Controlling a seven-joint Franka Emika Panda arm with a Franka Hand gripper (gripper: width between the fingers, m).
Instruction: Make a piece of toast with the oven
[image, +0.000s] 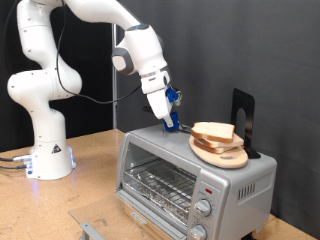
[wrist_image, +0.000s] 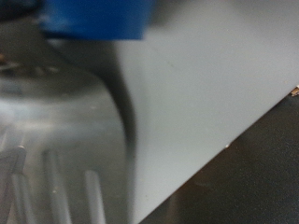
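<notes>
claw (image: 171, 124) is pressing down onto the oven (image: 190, 180) roof, just beside the wooden plate (image: 222, 155); its fingers are hidden, open or closed I cannot tell | piece of toast (image: 213, 132) is lying on the plate atop the oven, seemingly within reach | wrist view is showing the oven's grey top

A blurred blue claw part (wrist_image: 93, 17) filled one edge. Beside it spread the oven's (wrist_image: 206, 103) flat silver top, its rim running diagonally against a dark surface. At the lower left, pale bars (wrist_image: 93, 196) showed faintly.
</notes>
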